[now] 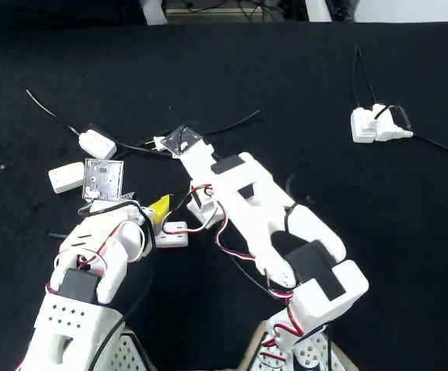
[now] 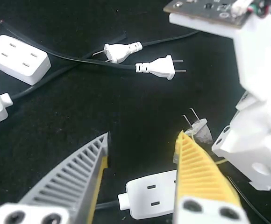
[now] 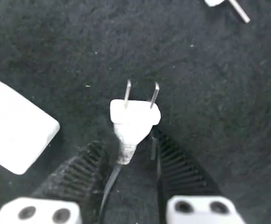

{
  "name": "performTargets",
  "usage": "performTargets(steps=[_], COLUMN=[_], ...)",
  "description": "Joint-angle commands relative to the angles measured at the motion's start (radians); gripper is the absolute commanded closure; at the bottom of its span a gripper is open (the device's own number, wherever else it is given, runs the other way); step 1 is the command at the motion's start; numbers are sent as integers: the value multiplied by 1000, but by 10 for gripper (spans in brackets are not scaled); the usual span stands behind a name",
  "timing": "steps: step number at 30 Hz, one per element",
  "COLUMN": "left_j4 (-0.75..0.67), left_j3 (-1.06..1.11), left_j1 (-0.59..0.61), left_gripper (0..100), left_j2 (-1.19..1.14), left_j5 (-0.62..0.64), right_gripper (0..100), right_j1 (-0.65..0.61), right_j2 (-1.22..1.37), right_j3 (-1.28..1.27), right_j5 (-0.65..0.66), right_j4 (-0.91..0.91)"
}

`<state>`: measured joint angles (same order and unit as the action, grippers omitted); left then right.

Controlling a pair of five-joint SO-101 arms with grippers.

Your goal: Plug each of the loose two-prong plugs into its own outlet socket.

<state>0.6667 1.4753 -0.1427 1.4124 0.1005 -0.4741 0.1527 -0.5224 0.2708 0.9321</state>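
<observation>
The right end effector is held open around a plug. One finger is set on each side of the plug's neck, and the prongs are pointed away. A white socket is seen near it on the black worktop.

The left end effector is held open too, above the same socket. The same plug is seen just beside its yellow finger. Two loose plugs are laid farther off.
</observation>
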Motion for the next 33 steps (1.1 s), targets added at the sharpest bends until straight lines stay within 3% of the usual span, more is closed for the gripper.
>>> performTargets(steps=[1,14,18,33], left_j4=[-8,-8,-8,-9], left_j3=[-15,-16,-16,-16], left_j1=[10,10,10,10], left_gripper=[766,766,766,766], left_j2=[5,5,5,5], left_j5=[-9,-9,-9,-9], right_gripper=[871,873,995,988], right_j1=[38,38,38,11], right_j2=[-7,-13,-10,-254], right_j3=[2,-35,-25,-30], right_j5=[12,17,17,68], right_j4=[-8,46,48,48])
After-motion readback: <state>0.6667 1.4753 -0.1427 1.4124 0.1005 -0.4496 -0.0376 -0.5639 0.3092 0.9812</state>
